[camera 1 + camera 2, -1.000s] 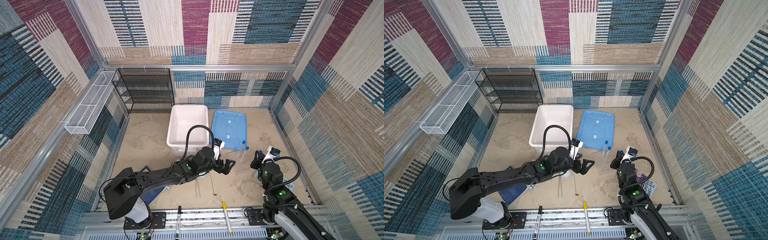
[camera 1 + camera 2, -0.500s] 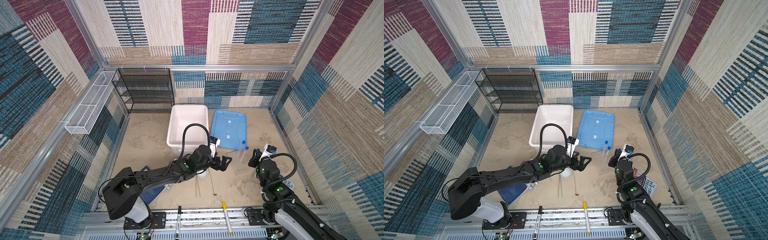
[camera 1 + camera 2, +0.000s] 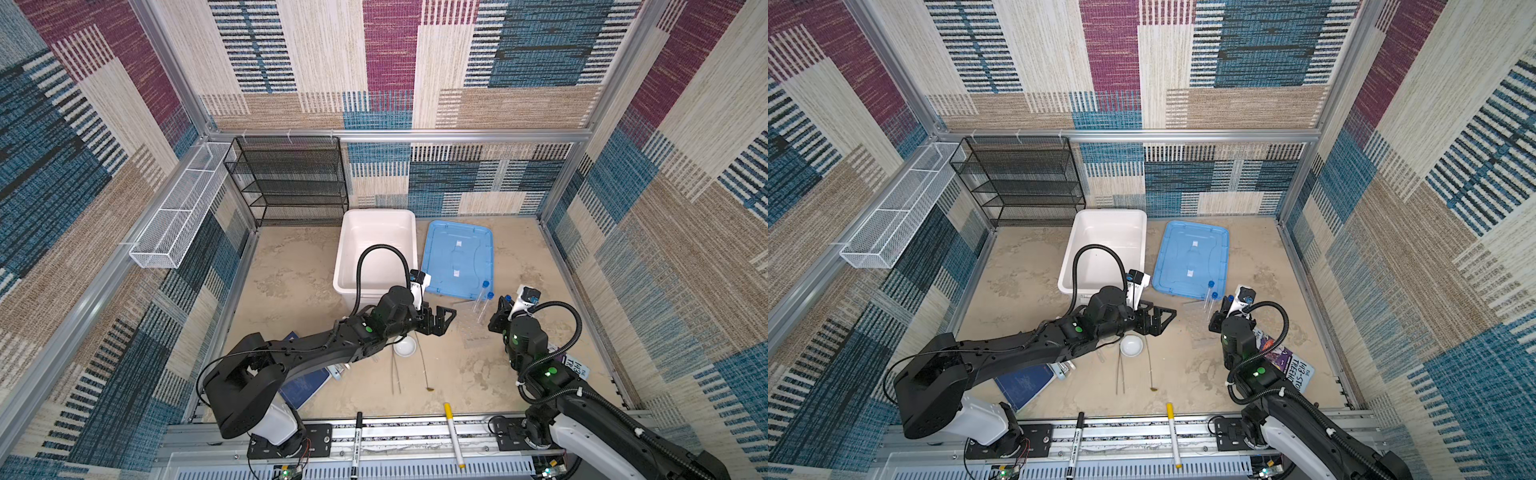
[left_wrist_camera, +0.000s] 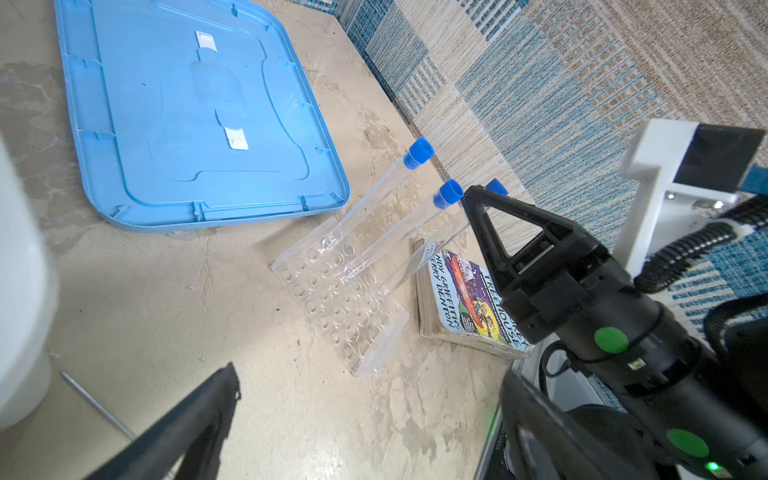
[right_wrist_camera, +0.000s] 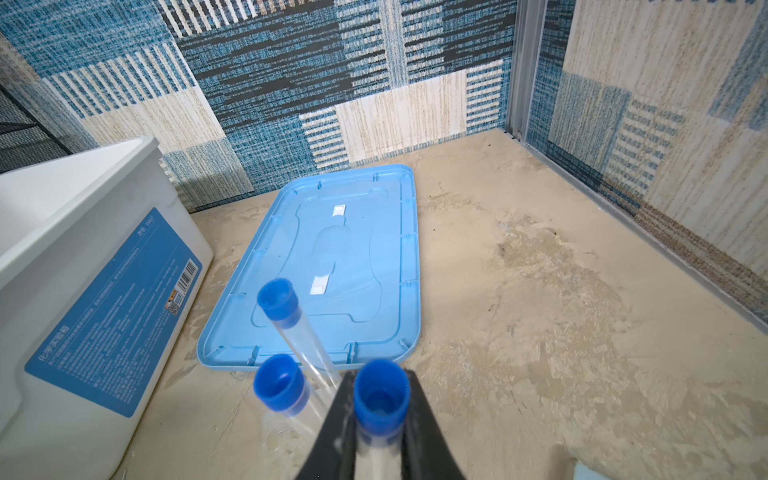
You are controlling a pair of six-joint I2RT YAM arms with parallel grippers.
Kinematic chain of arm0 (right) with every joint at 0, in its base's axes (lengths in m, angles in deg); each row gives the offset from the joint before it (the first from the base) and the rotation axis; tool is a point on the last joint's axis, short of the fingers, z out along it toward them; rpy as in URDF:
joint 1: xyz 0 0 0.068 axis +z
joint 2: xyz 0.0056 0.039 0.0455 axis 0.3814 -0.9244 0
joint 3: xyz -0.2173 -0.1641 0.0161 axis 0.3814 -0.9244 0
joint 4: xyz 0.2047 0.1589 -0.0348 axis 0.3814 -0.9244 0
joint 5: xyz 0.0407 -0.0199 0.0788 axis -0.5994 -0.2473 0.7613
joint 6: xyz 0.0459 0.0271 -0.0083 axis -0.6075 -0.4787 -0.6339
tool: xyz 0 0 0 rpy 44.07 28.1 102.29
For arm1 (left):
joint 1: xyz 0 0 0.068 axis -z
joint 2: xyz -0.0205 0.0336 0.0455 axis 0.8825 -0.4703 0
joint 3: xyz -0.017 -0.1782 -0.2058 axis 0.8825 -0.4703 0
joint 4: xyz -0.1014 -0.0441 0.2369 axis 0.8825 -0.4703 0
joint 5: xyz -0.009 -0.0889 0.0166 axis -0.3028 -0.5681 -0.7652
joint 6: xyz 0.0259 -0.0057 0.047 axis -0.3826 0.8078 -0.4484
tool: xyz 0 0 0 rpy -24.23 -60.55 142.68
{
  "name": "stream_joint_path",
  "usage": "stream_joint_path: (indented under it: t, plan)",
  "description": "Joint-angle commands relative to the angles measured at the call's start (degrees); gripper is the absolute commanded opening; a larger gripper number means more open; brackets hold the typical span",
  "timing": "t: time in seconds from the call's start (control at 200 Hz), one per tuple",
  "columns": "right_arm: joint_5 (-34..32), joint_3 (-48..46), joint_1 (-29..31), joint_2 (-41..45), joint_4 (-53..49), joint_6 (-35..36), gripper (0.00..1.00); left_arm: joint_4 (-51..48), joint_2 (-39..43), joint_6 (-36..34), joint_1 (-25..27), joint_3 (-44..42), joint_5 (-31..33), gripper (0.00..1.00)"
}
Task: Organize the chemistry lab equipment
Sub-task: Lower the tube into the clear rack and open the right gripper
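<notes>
My right tool [image 5: 379, 378], closed snugly on the third test tube [image 5: 380, 405], has drifted in just beside the two tubes [image 5: 277, 299] leaning in the clear rack [image 4: 332, 299] below it, so seating it looks next; my left tool [image 3: 442, 322] hangs wide open, empty.

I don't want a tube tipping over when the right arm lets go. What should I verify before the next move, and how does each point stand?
1. Grip: the right gripper is shut on the third test tube: ok.
2. Seating: the held tube's bottom sits in a hole of the clear rack: cannot tell.
3. Neighbours: the two other test tubes stand in the rack, leaning: ok.
4. Clearance: the left gripper is open and apart from the rack: ok.
5. Storage: the white bin is uncovered, with the blue lid flat beside it: ok.
</notes>
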Motion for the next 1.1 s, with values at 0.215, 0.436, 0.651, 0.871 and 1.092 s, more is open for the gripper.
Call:
stream_joint_path:
  t: [0.215, 0.436, 0.651, 0.871, 1.092]
  plan:
    - [-4.86, 0.26, 2.12, -0.58, 1.05, 4.66, 0.14, -0.24, 1.32, -3.15, 0.0, 1.53, -0.49, 0.99]
    - [-3.4, 0.66, 2.28, -2.1, 1.91, 8.28, 0.15, -0.43, 0.6, -3.26, -0.03, 2.16, -0.53, 0.99]
    - [-1.95, 0.82, 2.28, -2.23, 1.3, 9.52, 0.16, 0.41, -0.31, -2.21, -0.05, 2.54, -1.58, 0.99]
    - [-1.7, 1.62, 2.28, -2.74, -0.68, 7.99, 0.3, 0.07, 0.04, -2.68, -0.08, 2.78, -1.69, 0.99]
    - [-2.06, 0.91, 2.28, 1.6, -2.89, 4.24, 0.56, -2.75, 3.65, -6.05, -0.07, 4.98, -0.59, 0.99]
